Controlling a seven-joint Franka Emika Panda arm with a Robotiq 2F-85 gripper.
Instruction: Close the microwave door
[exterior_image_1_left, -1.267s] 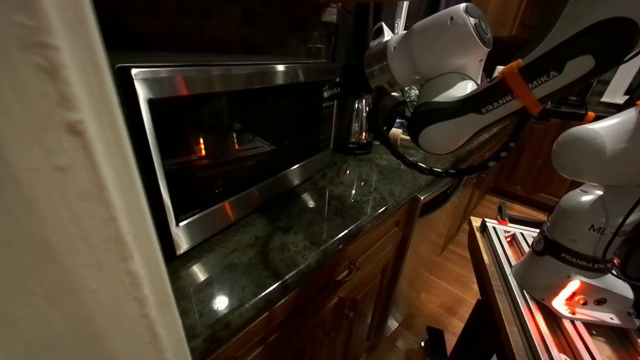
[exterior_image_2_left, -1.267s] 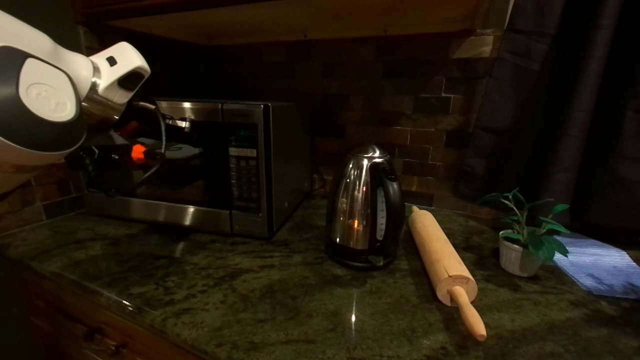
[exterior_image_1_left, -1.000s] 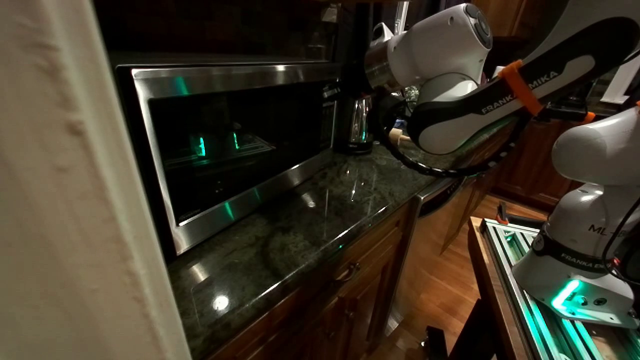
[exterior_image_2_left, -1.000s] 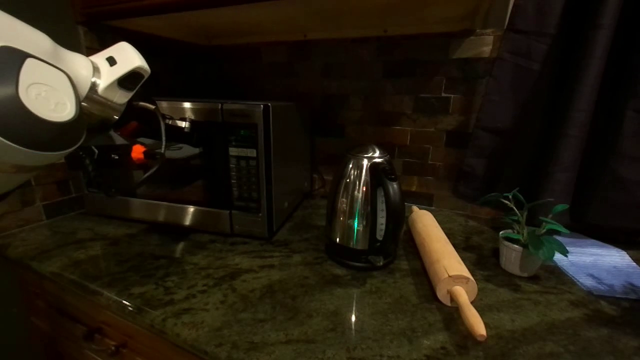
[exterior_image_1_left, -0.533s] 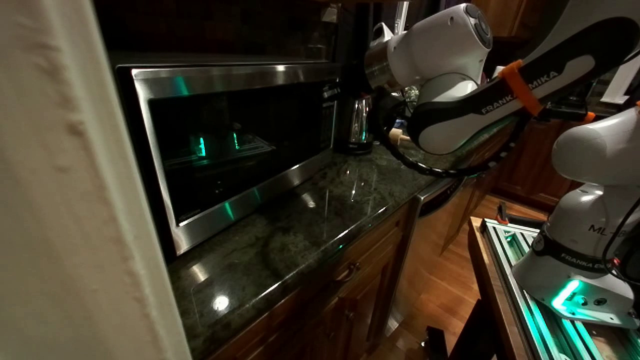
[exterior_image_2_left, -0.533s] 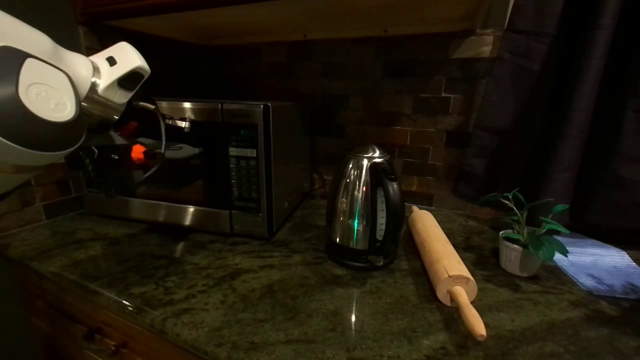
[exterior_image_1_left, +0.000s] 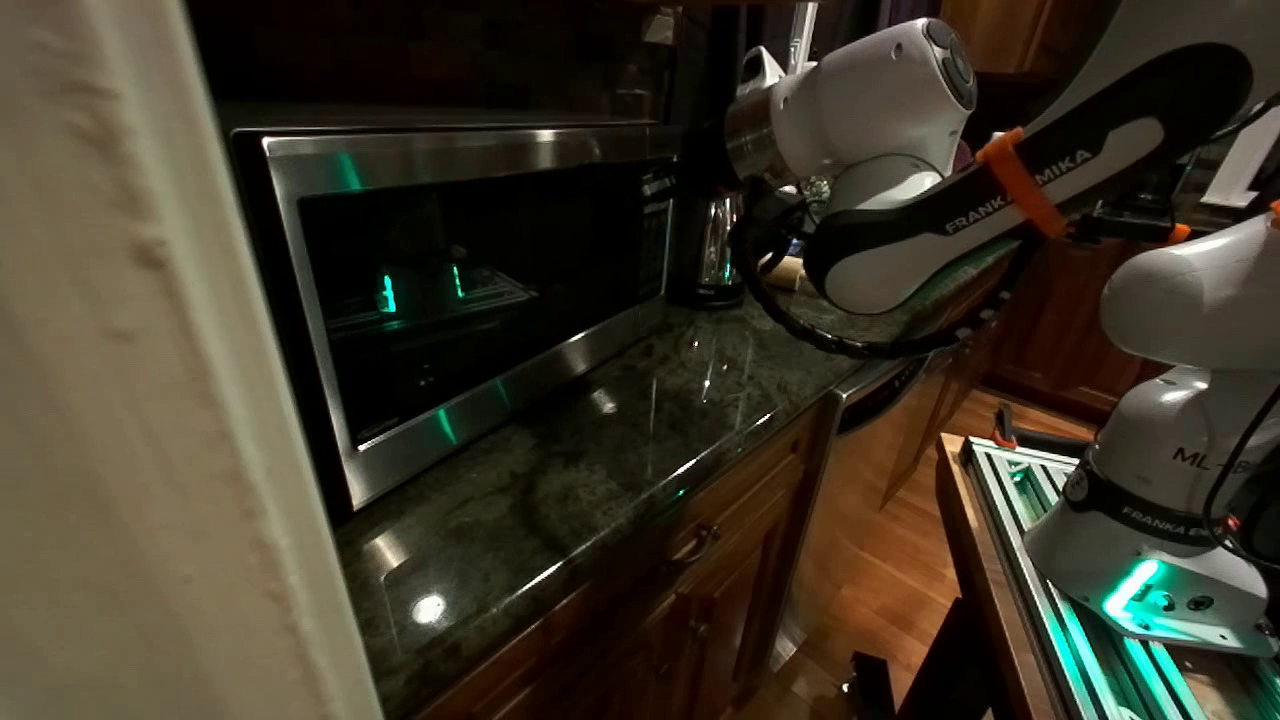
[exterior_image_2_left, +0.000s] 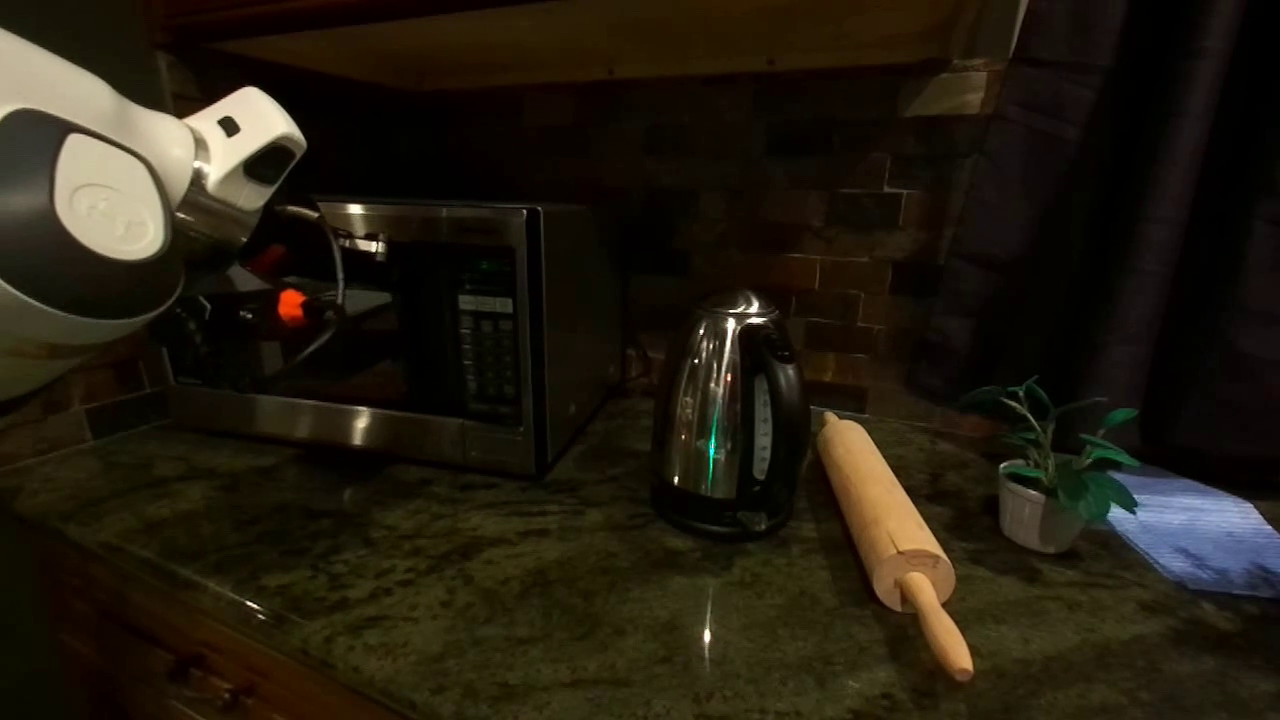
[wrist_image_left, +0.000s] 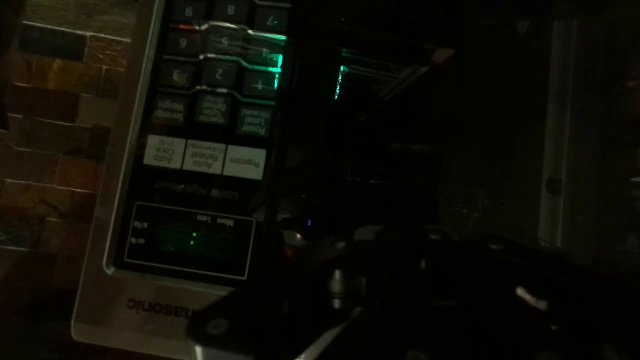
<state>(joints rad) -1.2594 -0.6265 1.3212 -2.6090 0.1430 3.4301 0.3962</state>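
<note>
Gripper (exterior_image_2_left: 370, 247): fingers pressed together, nothing I can make out between them; I read it as a blunt pusher aimed at the glass.
Microwave door (exterior_image_1_left: 470, 300): straight ahead of my fingertips, so near that I can't tell touching from just short. I'm at its upper part, by the edge along the panel.
Door's long axis: level, running away from the gripper on the side opposite the kettle, where I take the hinge to be.
Control panel (wrist_image_left: 212, 162): just beside the gripper, kettle side. The door's steel bands seem to line up with it, so I judge the door closed or nearly; the latch I can't see.
Push line: if more is wanted, straight in along the fingers, at this free edge; drifting toward the panel could press keys.
Microwave (exterior_image_2_left: 575, 330): its body lies behind the door, beyond my fingertips.
Kettle (exterior_image_2_left: 700, 420): past the panel, lower than the gripper, well apart, upright.
</note>
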